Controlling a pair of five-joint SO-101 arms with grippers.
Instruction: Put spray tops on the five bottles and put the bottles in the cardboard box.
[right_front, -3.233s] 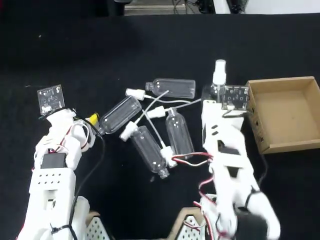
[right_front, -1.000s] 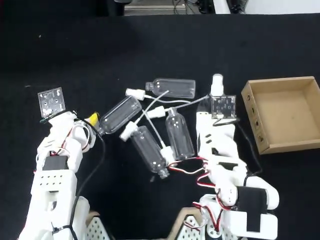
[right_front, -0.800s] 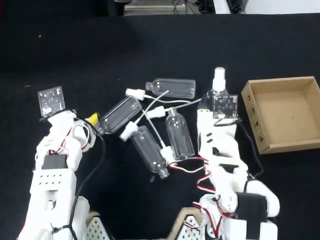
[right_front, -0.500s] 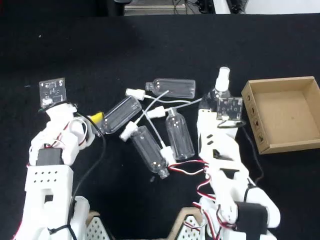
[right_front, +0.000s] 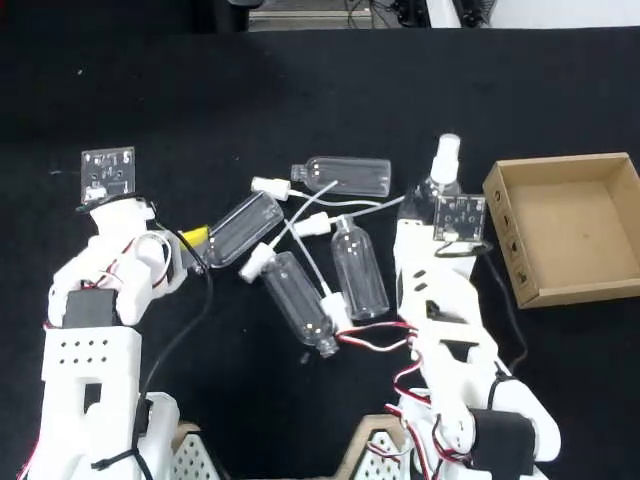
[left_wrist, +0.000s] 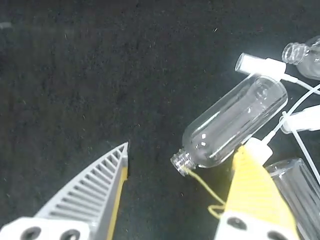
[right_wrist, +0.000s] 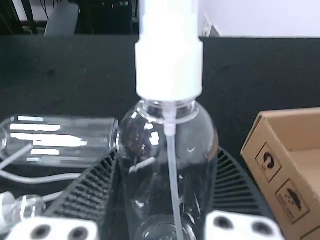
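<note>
My right gripper (right_wrist: 167, 165) is shut on an upright clear bottle (right_wrist: 167, 130) that carries a white spray top (right_wrist: 169, 60). In the high view this bottle (right_front: 443, 165) stands just left of the cardboard box (right_front: 600, 290). My left gripper (left_wrist: 182, 148) is open, with the neck of a lying topless bottle (left_wrist: 235, 120) between its grey and yellow fingertips. Seen from above, that gripper (right_front: 190, 250) sits at the bottle's (right_front: 238, 228) left end. Three more topless bottles (right_front: 345, 175) (right_front: 300, 300) (right_front: 358, 265) lie mid-table among loose spray tops (right_front: 270, 186) (right_front: 312, 222) (right_front: 258, 262).
The box holds nothing and its left wall is close to the right arm (right_front: 440, 290). Thin white dip tubes (right_front: 350, 205) cross between the lying bottles. Black table (right_front: 200, 100) stretches beyond the pile and to the far left.
My left arm has risen slightly, opening its gripper wider beside the lying bottle's neck. My right gripper has barely moved with the capped bottle.
</note>
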